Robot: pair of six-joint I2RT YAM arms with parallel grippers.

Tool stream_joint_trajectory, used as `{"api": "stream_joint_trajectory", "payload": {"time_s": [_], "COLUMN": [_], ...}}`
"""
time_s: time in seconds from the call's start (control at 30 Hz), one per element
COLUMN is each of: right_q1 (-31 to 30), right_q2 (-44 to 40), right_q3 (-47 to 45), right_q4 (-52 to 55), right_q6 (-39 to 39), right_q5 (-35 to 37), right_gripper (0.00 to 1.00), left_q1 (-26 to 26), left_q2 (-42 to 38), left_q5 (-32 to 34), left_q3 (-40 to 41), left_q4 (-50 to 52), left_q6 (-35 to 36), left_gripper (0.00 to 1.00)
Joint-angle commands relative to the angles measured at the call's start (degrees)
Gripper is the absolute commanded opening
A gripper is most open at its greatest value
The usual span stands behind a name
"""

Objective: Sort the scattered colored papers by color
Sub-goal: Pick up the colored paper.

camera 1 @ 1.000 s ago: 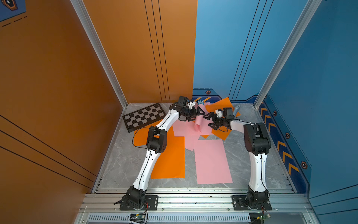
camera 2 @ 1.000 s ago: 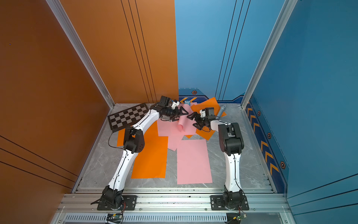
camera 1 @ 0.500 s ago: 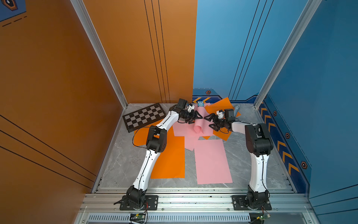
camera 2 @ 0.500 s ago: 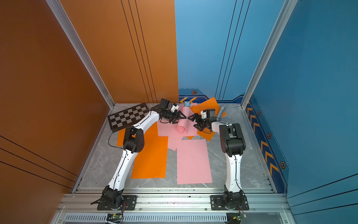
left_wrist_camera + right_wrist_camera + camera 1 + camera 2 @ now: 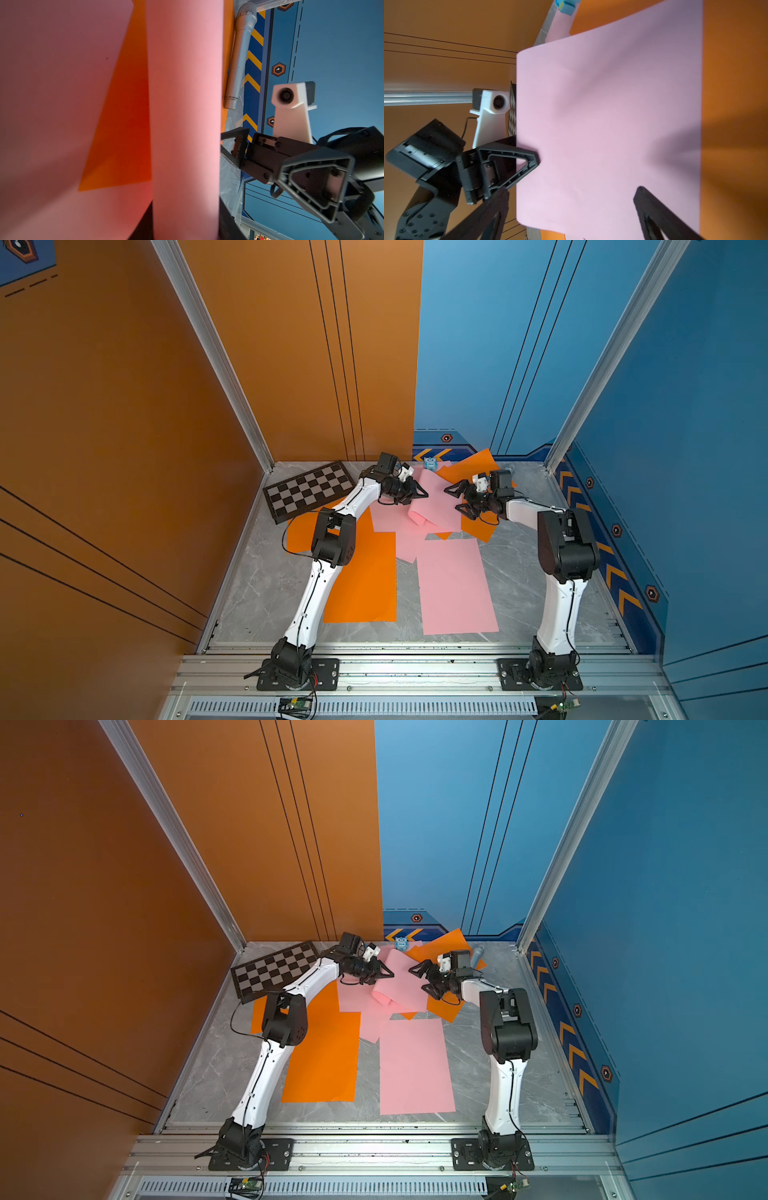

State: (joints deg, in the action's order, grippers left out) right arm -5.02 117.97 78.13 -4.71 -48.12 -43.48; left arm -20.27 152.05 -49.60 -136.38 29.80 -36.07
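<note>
A pink paper [image 5: 434, 499] lies curled over a heap of pink and orange sheets at the back of the floor. My left gripper [image 5: 423, 494] is partly closed on its left edge; in the left wrist view the pink paper [image 5: 185, 104] fills the space between my dark fingers [image 5: 226, 224]. My right gripper [image 5: 455, 499] stands open just right of that sheet, with nothing between its fingers [image 5: 645, 199]. A large pink sheet [image 5: 455, 589] and a large orange sheet [image 5: 365, 576] lie flat nearer the front. More orange paper [image 5: 478, 526] sits under the right arm.
A black-and-grey chessboard [image 5: 309, 491] lies at the back left, partly over orange paper. A small blue toy [image 5: 430, 464] stands at the back wall. A silver microphone [image 5: 477, 955] lies at the back right. Walls close in on three sides.
My left gripper has gone from open to partly closed on the pink paper's edge, and the sheet now curls up more. The right gripper has stayed open and shifted slightly.
</note>
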Motion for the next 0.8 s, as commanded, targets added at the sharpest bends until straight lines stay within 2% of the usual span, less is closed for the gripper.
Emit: {"api": "stream_joint_trajectory", "payload": {"time_s": [0.0, 0.23, 0.33, 0.53, 0.77], "right_q1": [1.4, 4.6, 5.0, 4.8, 4.8], "right_q2": [-5.1, -6.4, -6.8, -10.3, -16.9], "right_q3": [0.9, 0.4, 0.8, 4.2, 2.2], "right_q4": [6.2, 9.0, 11.3, 21.6, 22.6], "right_q6": [5.4, 8.6, 12.2, 26.1, 36.5], "right_q5": [0.8, -1.1, -2.3, -1.1, 0.0], "right_gripper": [0.97, 0.97, 0.94, 0.92, 0.92], "left_q1": [1.2, 1.2, 1.1, 0.0, -1.1], "left_q2": [-5.3, -8.5, -10.1, -13.9, -20.8], "left_q5": [-3.9, -11.5, -15.1, -17.1, -20.0], "left_q3": [1.6, 3.0, 4.1, 6.8, 15.5], "left_q4": [0.1, 0.0, 0.0, 0.1, 0.0], "left_q6": [3.3, 6.7, 7.1, 7.5, 9.9], "left_gripper": [0.32, 0.31, 0.32, 0.35, 0.35]}}
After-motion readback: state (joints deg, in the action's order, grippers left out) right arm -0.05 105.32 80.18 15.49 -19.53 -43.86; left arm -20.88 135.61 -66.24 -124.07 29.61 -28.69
